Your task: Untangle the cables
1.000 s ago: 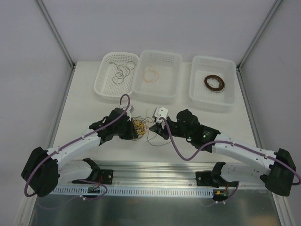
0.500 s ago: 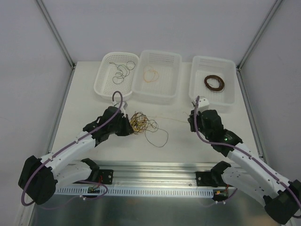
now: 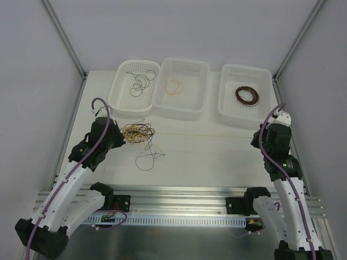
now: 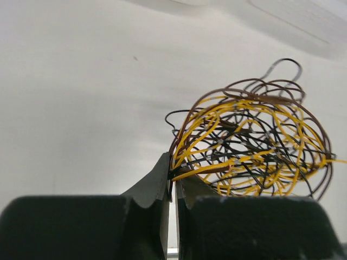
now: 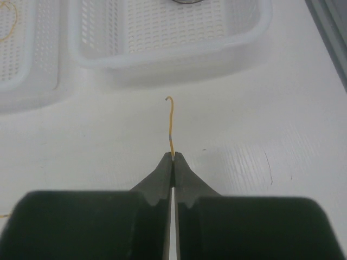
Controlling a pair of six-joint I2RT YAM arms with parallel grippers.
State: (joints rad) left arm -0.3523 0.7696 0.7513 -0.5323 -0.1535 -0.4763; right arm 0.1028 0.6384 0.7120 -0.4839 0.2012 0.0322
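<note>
The cables are a loose ball of black, orange-yellow and brown wires on the table's left half. My left gripper is shut on the ball's left edge. In the left wrist view the jaws pinch several strands and the ball hangs just ahead of them. One thin orange-yellow wire runs nearly straight from the ball to my right gripper. In the right wrist view that gripper is shut on this wire, whose short end sticks out past the tips. A loose black loop trails below the ball.
Three white baskets stand along the back. The left one holds a black wire, the middle one an orange wire, the right one a dark-brown wire ring. The right basket lies just ahead of my right gripper.
The arms have pulled apart. The left gripper carried the ball left and back. The right gripper moved far right, drawing one orange-yellow wire out of the ball.
</note>
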